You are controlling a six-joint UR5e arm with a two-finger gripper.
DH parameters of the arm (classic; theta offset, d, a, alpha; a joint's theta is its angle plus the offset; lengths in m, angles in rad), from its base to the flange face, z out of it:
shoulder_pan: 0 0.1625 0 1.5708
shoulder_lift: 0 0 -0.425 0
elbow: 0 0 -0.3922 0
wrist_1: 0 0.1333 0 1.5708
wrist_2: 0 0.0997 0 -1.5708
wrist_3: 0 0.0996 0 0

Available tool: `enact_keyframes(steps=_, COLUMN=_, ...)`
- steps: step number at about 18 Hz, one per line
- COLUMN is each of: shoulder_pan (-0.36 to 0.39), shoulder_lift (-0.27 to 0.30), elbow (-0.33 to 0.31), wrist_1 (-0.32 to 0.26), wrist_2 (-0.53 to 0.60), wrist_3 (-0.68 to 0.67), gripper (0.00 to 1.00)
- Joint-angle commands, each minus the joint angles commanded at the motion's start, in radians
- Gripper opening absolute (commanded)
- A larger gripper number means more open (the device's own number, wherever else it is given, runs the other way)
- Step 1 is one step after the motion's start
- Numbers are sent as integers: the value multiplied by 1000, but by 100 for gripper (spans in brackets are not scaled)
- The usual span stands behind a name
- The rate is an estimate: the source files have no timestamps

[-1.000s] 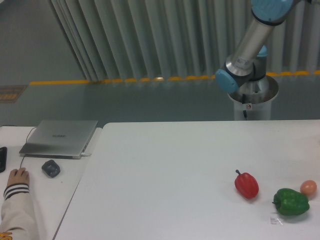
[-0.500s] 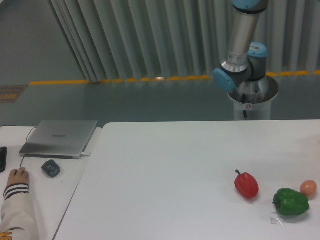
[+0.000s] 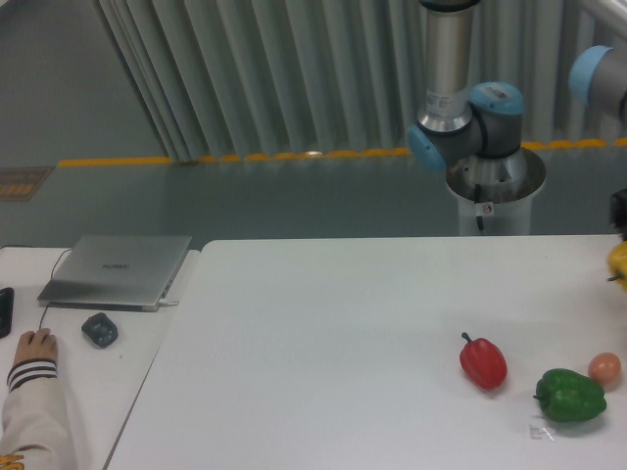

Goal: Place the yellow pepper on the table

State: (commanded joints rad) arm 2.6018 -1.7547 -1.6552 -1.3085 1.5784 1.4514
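At right edge, yellow pepper (image 3: pixel 617 262) above table (image 3: pixel 343 333).

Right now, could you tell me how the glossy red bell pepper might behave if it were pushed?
The glossy red bell pepper lies on its side on the smooth white table, so it would probably slide or wobble-roll unevenly on its lobes. Its shiny skin looks slippery, and it seems rigid rather than floppy.

The bench (image 3: pixel 323 333) is smooth, matt white, while the red pepper (image 3: pixel 484 362) and green pepper (image 3: pixel 570 396) on it have glossy, waxy skins; the sliver of yellow pepper (image 3: pixel 618 261) at the right edge also looks shiny. The arm (image 3: pixel 449 49) is brushed silver metal with smooth light-blue plastic caps. The laptop (image 3: pixel 116 269) has a matt grey metallic lid, and the sleeve (image 3: pixel 34 416) is soft cloth.
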Motion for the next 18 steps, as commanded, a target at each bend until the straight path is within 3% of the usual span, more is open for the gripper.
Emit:
enact_keyframes(steps=5, shoulder_pan=-74, shoulder_lift=-54, elbow=-6, wrist_1=6, wrist_2=2, wrist_3=-143, gripper=24)
enact_keyframes(steps=11, shoulder_pan=-126, shoulder_lift=-132, elbow=-5, wrist_1=87, wrist_2=2, wrist_3=-209, gripper=29)
enact_keyframes(steps=14, shoulder_pan=-126, shoulder_lift=-144, elbow=-3, wrist_1=100, wrist_2=2, wrist_3=-212, gripper=58)
enact_keyframes(steps=15, shoulder_pan=-126, shoulder_lift=-144, elbow=-3, wrist_1=101, wrist_2=2, wrist_3=-210, gripper=82)
enact_keyframes(steps=16, shoulder_pan=-124, shoulder_lift=-143, elbow=-2, wrist_1=101, wrist_2=3, wrist_3=-210, gripper=100)
enact_keyframes(steps=18, shoulder_pan=-124, shoulder_lift=-138, elbow=3, wrist_1=100, wrist_2=3, wrist_3=-204, gripper=100)
